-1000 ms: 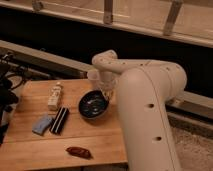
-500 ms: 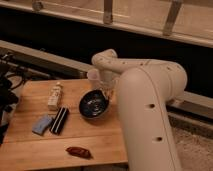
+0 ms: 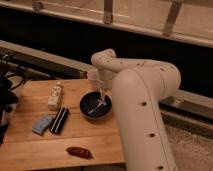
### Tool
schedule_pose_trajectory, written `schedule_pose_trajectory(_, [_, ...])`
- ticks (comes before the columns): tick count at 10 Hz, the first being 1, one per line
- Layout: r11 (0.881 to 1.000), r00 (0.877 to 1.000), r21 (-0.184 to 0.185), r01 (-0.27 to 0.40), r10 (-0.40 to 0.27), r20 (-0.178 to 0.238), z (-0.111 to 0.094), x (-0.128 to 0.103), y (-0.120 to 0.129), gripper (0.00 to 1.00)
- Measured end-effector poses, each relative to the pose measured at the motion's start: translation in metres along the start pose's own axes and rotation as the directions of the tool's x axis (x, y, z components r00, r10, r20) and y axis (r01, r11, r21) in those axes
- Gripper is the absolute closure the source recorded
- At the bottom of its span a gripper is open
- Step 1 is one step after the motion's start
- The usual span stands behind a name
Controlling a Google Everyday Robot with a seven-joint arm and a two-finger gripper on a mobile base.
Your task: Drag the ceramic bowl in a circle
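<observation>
While the arm is reaching over the wooden table (image 3: 30, 147), the bowl and arm have shifted a little versus the frames from a second and half a second ago: the bowl has settled level and slightly to the right, and all other loose items are sitting in the same spots. Going left to right, a dark cluster of gear (image 3: 6, 95) is sitting off the table's left edge; one blue-grey sponge-like block (image 3: 42, 124) is lying near the left side, with one white bottle-shaped item (image 3: 55, 95) lying behind it; one black bar (image 3: 60, 119) is lying just right of the block, touching or nearly so; one dark red-brown object (image 3: 79, 151) is lying near the front edge. One ceramic bowl (image 3: 95, 105) is sitting toward the table's right side, upright. The gripper (image 3: 101, 96) is dipping into the bowl's right half; cannot tell its grip state. One translucent white cup (image 3: 93, 78) is standing just behind the bowl. The white arm (image 3: 145, 100) is filling the right side.
</observation>
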Motion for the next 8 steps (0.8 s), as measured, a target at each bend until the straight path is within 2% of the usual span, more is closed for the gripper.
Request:
schedule_pose_trajectory(2, [0.996,0.994,0.008,-0.094,0.094,-0.053,0.022,0.007,-0.04,0.78])
schedule_pose_trajectory(3, [0.992,0.989,0.011,-0.128,0.129,-0.069,0.03,0.015,-0.064,0.81])
schedule_pose_trajectory(4, [0.988,0.985,0.014,-0.151,0.152,-0.087,0.037,0.02,-0.079,0.78])
schedule_pose_trajectory(5, [0.986,0.981,0.013,-0.168,0.168,-0.101,0.042,0.022,-0.086,0.71])
schedule_pose_trajectory(6, [0.983,0.977,0.014,-0.181,0.181,-0.11,0.047,0.023,-0.091,0.59])
schedule_pose_trajectory(8, [0.981,0.976,0.011,-0.196,0.196,-0.099,0.043,0.022,-0.09,0.41])
